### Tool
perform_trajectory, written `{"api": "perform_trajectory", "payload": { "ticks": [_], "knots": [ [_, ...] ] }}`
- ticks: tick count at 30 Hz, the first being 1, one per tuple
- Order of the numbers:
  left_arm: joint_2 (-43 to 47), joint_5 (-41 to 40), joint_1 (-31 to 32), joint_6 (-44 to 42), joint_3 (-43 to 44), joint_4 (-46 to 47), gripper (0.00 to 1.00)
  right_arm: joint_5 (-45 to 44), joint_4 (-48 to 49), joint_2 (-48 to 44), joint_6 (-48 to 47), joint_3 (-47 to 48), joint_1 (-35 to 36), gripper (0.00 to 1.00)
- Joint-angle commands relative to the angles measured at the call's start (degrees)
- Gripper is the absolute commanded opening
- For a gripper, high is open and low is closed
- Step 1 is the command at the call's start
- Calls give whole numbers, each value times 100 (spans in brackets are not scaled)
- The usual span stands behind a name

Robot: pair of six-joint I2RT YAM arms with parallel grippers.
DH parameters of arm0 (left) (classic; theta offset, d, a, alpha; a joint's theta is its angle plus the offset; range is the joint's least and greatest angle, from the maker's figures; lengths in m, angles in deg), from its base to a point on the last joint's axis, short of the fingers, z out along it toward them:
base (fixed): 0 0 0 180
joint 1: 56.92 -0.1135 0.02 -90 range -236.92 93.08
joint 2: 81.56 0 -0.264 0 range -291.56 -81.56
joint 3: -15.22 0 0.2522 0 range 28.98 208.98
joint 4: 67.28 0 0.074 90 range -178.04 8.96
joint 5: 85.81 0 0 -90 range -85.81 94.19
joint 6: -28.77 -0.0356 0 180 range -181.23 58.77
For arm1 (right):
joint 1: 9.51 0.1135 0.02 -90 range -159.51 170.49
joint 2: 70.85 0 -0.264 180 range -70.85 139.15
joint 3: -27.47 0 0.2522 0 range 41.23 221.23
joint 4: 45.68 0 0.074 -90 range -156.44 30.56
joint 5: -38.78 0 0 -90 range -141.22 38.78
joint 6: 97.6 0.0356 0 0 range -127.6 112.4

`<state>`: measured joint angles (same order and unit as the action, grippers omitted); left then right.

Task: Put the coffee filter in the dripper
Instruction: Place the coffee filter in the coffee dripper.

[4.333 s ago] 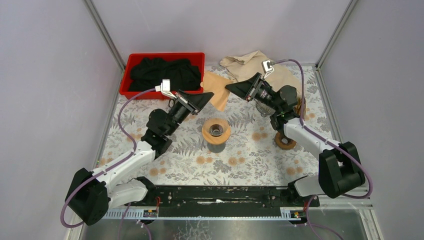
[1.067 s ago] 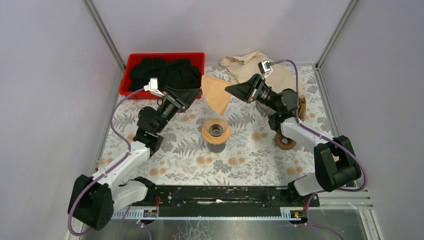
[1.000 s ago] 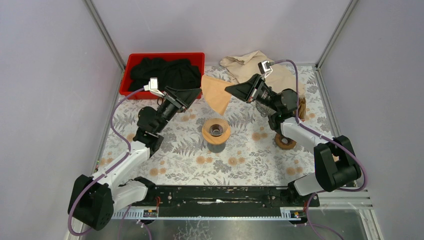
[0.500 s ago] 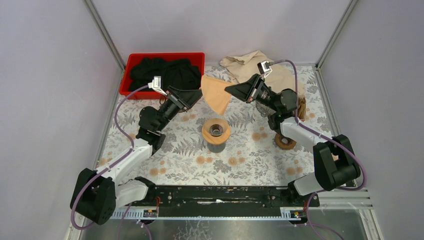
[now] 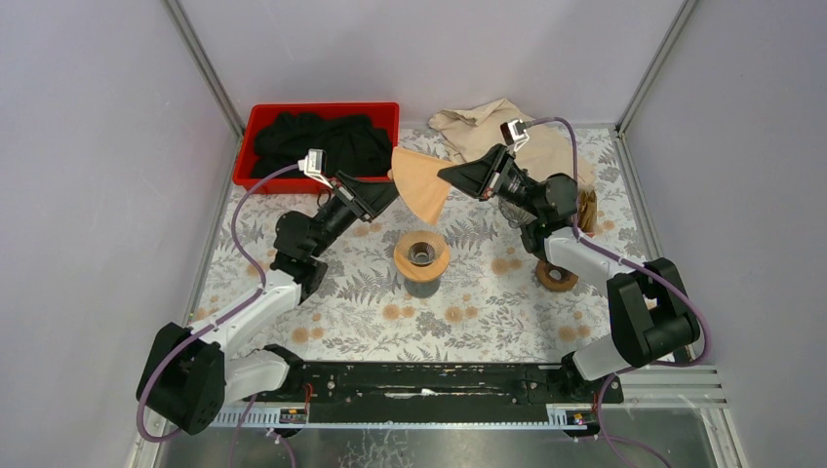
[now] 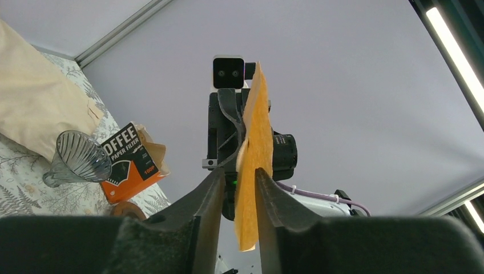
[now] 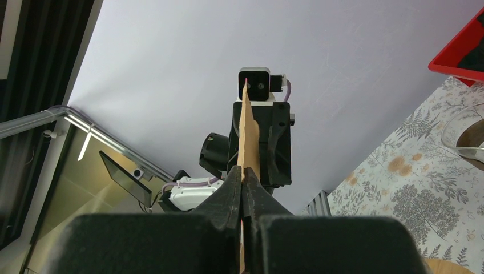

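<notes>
The coffee filter (image 5: 421, 190), a tan paper cone, hangs in the air above the table's back middle. My right gripper (image 5: 444, 175) is shut on its right edge; in the right wrist view the fingers (image 7: 242, 171) pinch the filter (image 7: 249, 131) edge-on. My left gripper (image 5: 390, 185) reaches in from the left. In the left wrist view its jaws (image 6: 240, 174) stand narrowly open around the filter's (image 6: 257, 142) lower edge. The paper lies against one finger, with a gap to the other. The dripper (image 5: 421, 255), with a wooden collar on a dark base, stands below and nearer.
A red bin (image 5: 254, 146) holding black cloth (image 5: 322, 136) sits back left. Beige cloth (image 5: 488, 127) lies at the back. An orange filter box (image 6: 128, 160) and a ribbed glass cone (image 6: 78, 157) stand behind the right arm. A wooden ring (image 5: 556, 276) lies right of the dripper.
My left gripper has moved right to the filter's left edge and its jaws have opened slightly around the paper. The right gripper holds the filter in the same place.
</notes>
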<state>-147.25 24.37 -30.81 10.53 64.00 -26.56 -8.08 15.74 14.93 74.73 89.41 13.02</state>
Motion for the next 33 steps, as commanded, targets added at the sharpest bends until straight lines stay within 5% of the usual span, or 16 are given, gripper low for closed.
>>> {"api": "perform_trajectory", "payload": {
  "ticks": [1, 9, 13, 20, 33],
  "knots": [
    [125, -2, 86, -190, -23, 261, 31, 63, 487, 9, 33, 86, 49, 0],
    [394, -173, 140, -537, -13, -273, 10, 73, 396, 5, -36, 65, 42, 4],
    [695, -420, 141, -1031, 196, -1246, 0, 81, 59, -83, -312, 18, 48, 18],
    [1176, -837, 140, -1937, 606, -3037, 0, 23, -837, -329, -1052, -55, 45, 52],
    [861, -1387, 141, -3733, 2527, -6306, 0, -602, -4509, -1242, -3611, 522, 91, 64]
  ]
}}
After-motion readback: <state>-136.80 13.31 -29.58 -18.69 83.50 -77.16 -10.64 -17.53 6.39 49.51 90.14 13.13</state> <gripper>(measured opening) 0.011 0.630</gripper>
